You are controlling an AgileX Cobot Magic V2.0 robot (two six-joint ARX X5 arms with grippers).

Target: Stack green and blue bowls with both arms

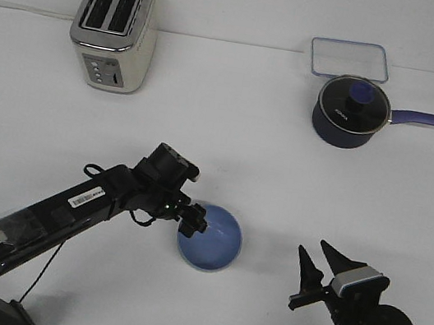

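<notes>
Periwinkle blue bowl [212, 241], navy saucepan [346, 116] with purple handle, cream-and-silver toaster [114, 31], white table [243, 158].

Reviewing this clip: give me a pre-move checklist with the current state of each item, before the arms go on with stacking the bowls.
1. Soft periwinkle blue round bowl upright on the white table: ok.
2. Left gripper at the blue bowl's rim: ok; grip closed: cannot tell.
3. Pale green bowl located: cannot tell; none shows separately, it may sit under the blue bowl.
4. Right gripper open and empty: ok.
5. Silver toaster and dark navy lidded saucepan far from the bowl: ok.
</notes>
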